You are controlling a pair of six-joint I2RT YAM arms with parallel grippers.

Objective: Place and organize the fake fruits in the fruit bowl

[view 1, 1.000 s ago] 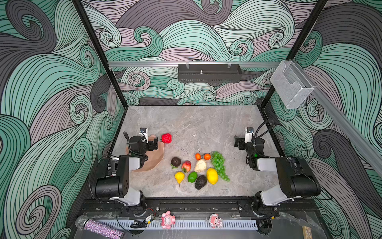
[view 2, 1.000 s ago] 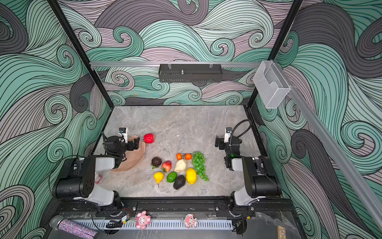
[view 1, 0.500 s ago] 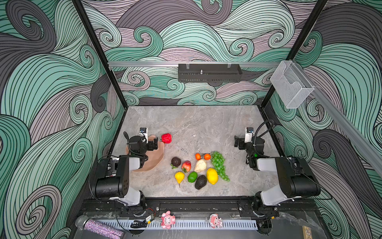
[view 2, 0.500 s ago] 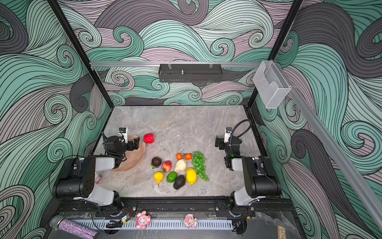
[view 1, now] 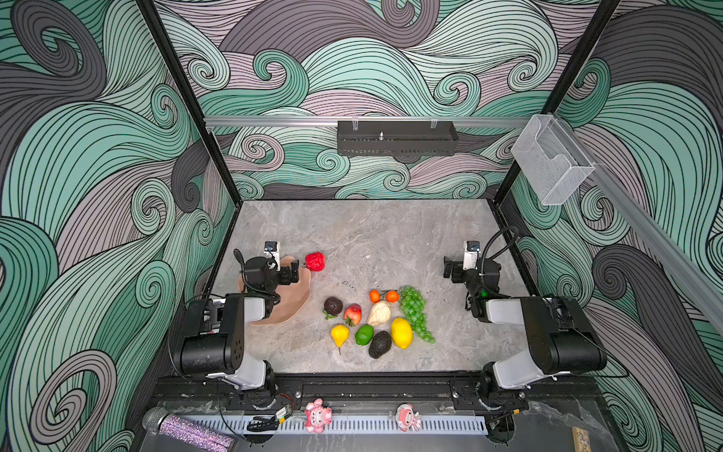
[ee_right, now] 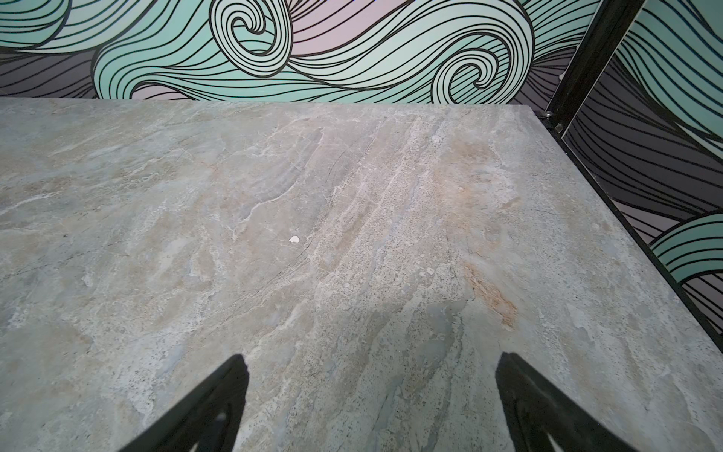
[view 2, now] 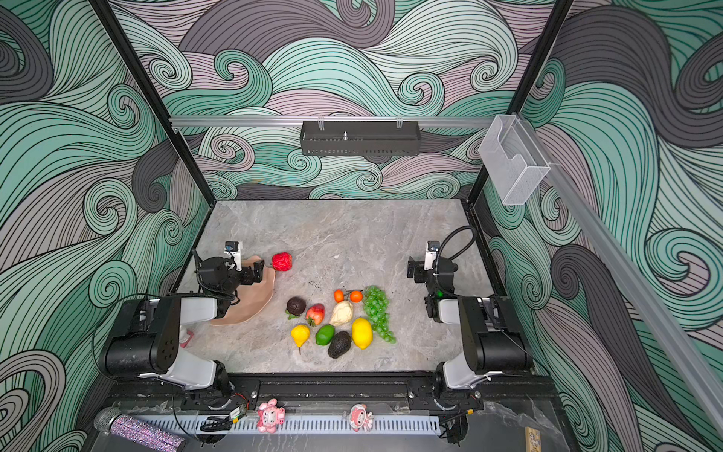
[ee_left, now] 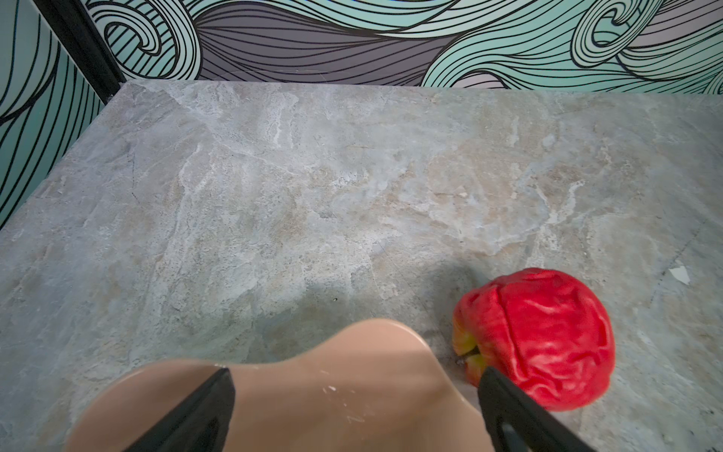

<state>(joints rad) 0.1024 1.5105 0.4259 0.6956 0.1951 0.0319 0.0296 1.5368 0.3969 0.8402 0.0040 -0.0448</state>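
The peach-pink fruit bowl [view 1: 291, 309] [view 2: 254, 301] lies at the left with nothing visible in it, partly hidden by my left arm. My left gripper [view 1: 295, 271] [ee_left: 354, 377] hangs open over the bowl's far rim [ee_left: 332, 371]. A wrinkled red apple [view 1: 315, 261] [ee_left: 540, 336] rests on the table just beyond the rim, beside one fingertip. Several fake fruits are grouped mid-front: green grapes [view 1: 414, 313], lemon [view 1: 401, 333], avocado [view 1: 379, 344], lime [view 1: 364, 334], yellow pear [view 1: 340, 334], two oranges [view 1: 383, 296]. My right gripper [view 1: 448, 270] [ee_right: 371, 364] stands open over bare table at the right.
A clear box [view 1: 549, 160] hangs on the right wall and a black shelf [view 1: 397, 137] on the back wall. Two pink figurines [view 1: 317, 415] and a glittery microphone [view 1: 187, 430] lie on the front rail, off the marble table [view 1: 371, 235].
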